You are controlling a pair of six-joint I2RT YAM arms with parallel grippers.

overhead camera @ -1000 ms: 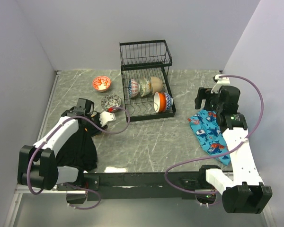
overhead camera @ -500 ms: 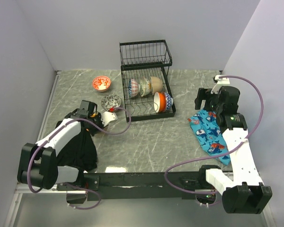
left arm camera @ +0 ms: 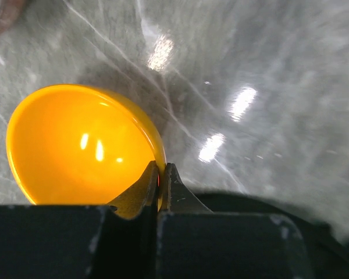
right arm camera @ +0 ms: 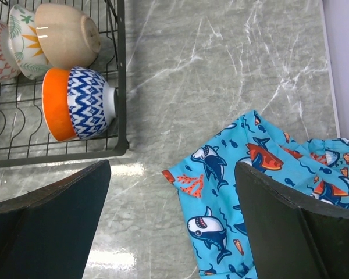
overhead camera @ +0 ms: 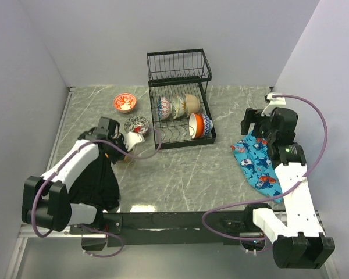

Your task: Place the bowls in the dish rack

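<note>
In the left wrist view my left gripper (left arm camera: 160, 170) is shut on the rim of a plain orange bowl (left arm camera: 75, 145), one finger inside it and one outside. From above, that gripper (overhead camera: 128, 151) covers the bowl, left of the black wire dish rack (overhead camera: 180, 70). The rack's lower tray holds several bowls on edge, among them a beige one (right arm camera: 67, 35) and an orange and blue patterned one (right arm camera: 78, 103). A red bowl (overhead camera: 125, 103) and a dark patterned bowl (overhead camera: 137, 124) sit on the table left of the rack. My right gripper (right arm camera: 172, 165) hangs open and empty over the table.
A blue shark-print cloth (right arm camera: 262, 174) lies right of the rack, beneath my right gripper (overhead camera: 253, 123). A black cloth (overhead camera: 99, 183) lies under my left arm. Grey walls close the table at the left, back and right.
My left gripper has shut on the orange bowl's rim and its wrist has shifted slightly towards the rack. The right arm has barely moved.
</note>
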